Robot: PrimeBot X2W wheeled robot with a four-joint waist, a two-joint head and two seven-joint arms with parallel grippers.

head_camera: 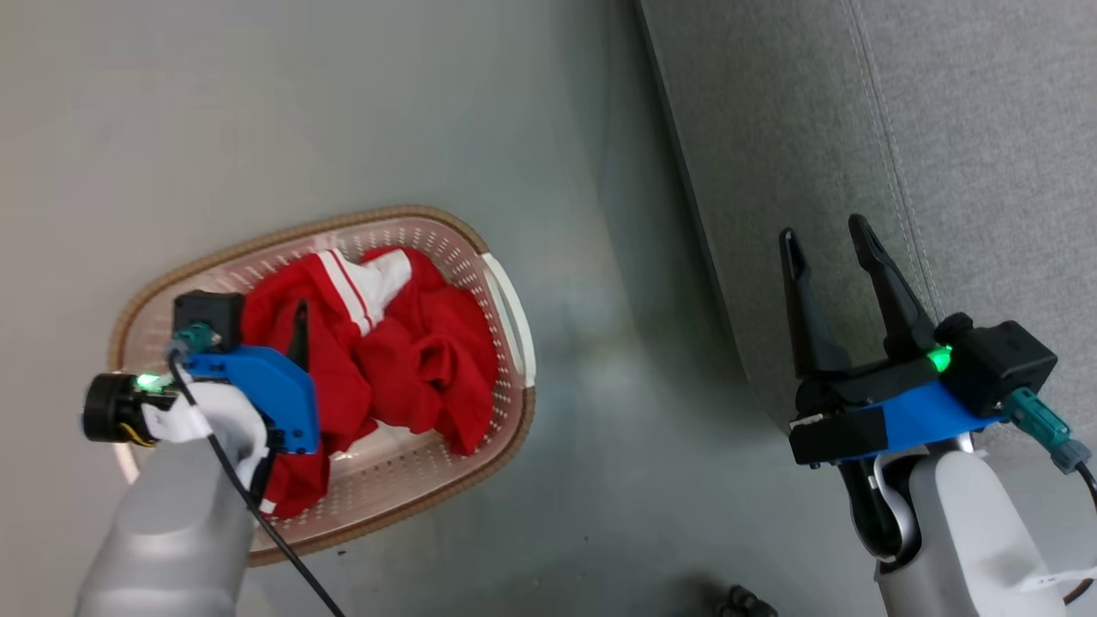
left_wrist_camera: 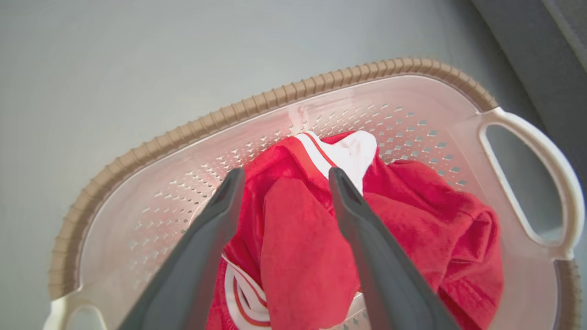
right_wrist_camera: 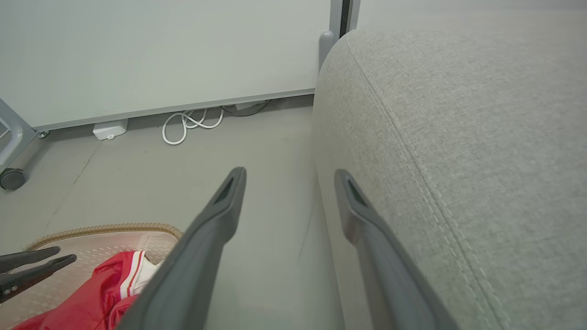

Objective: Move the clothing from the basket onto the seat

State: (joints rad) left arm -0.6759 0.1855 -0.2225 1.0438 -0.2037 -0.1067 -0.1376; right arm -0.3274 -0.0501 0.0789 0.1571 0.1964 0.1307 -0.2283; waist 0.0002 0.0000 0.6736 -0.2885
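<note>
Clothing in basket | left jaws apart above it | right jaws apart by seat

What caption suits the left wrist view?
Open left tool aimed at crumpled red fabric clothing inside the cream perforated plastic basket.

White wall panel as ref: white cable loop on the grey floor just below its bottom edge, small white box left of the loop, caster wheel at far left.
</note>
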